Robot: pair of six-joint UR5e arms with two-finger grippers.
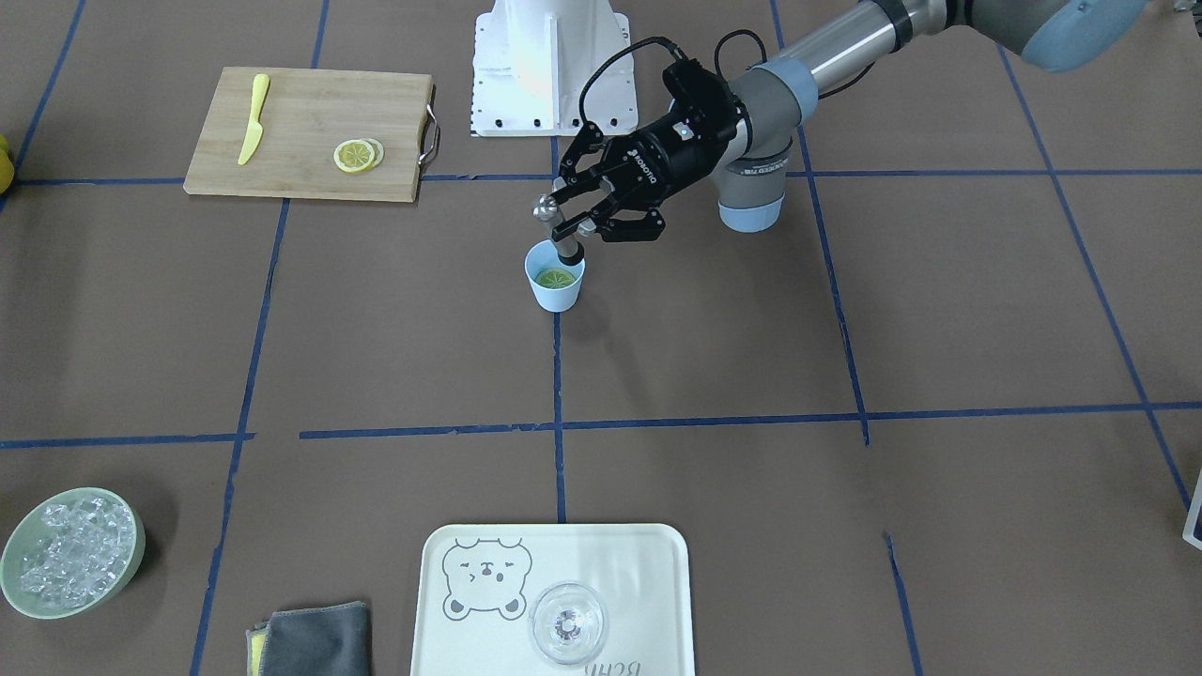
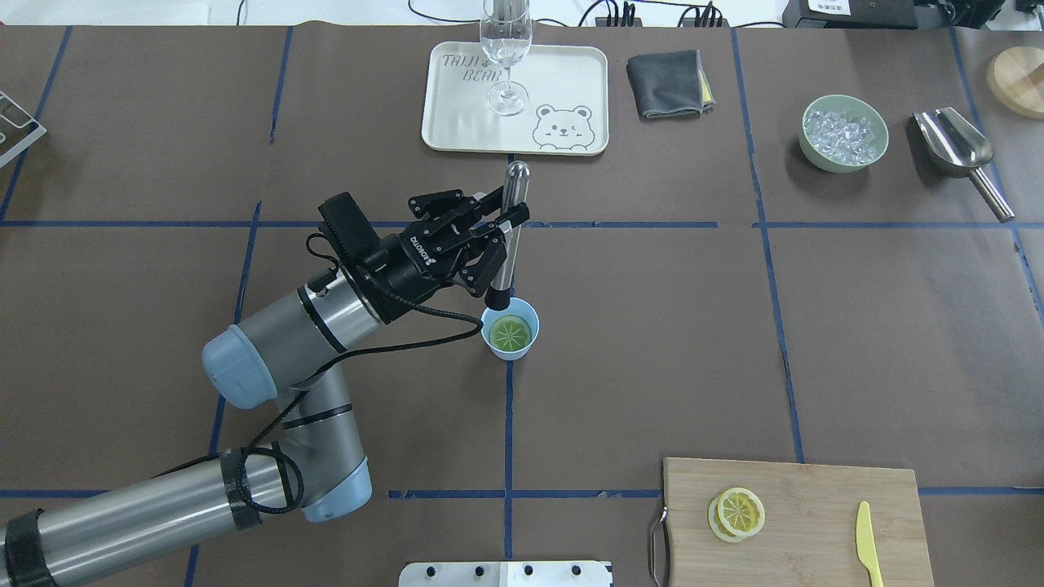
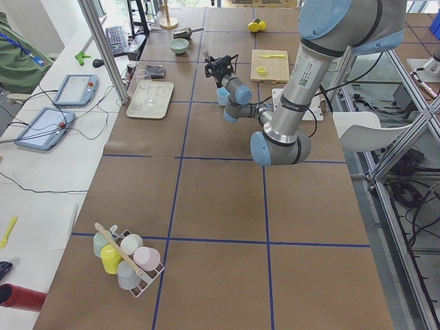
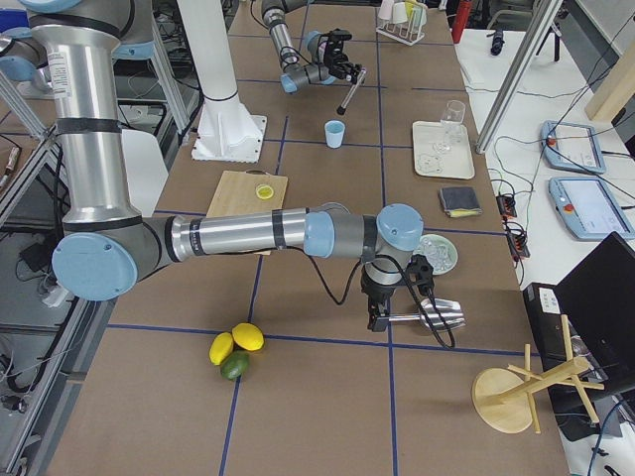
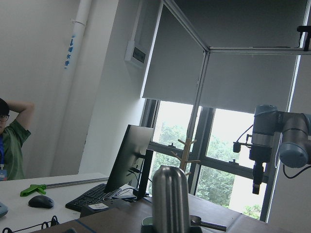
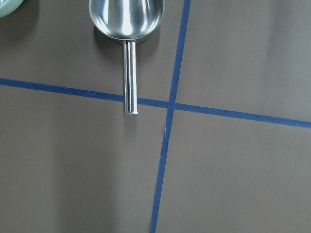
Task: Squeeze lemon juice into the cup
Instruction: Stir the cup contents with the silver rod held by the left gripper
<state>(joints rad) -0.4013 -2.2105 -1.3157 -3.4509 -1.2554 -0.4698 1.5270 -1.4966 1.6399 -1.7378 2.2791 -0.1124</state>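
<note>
The pale-blue cup point(image 2: 507, 354) stands mid-table, also in the front view point(image 1: 554, 299). A lemon slice point(image 2: 510, 332) lies flat inside it, looking greenish against the blue point(image 1: 555, 278). My left gripper point(image 2: 506, 224) is shut on a steel muddler point(image 2: 507, 244) and holds it tilted, its black tip at the cup's rim point(image 1: 569, 252). The muddler's top shows at the bottom of the left wrist view point(image 5: 170, 199). My right gripper point(image 4: 380, 319) hangs over a metal scoop point(image 6: 126, 19) far to the right. I cannot tell whether it is open or shut.
Two more lemon slices point(image 2: 736, 514) and a yellow knife point(image 2: 869, 542) lie on a cutting board point(image 2: 807, 522). A tray point(image 2: 465, 114) bears a stemmed glass point(image 2: 506, 49). A grey cloth point(image 2: 669, 72), a green ice bowl point(image 2: 803, 134) and the scoop point(image 2: 954, 143) sit at the far edge.
</note>
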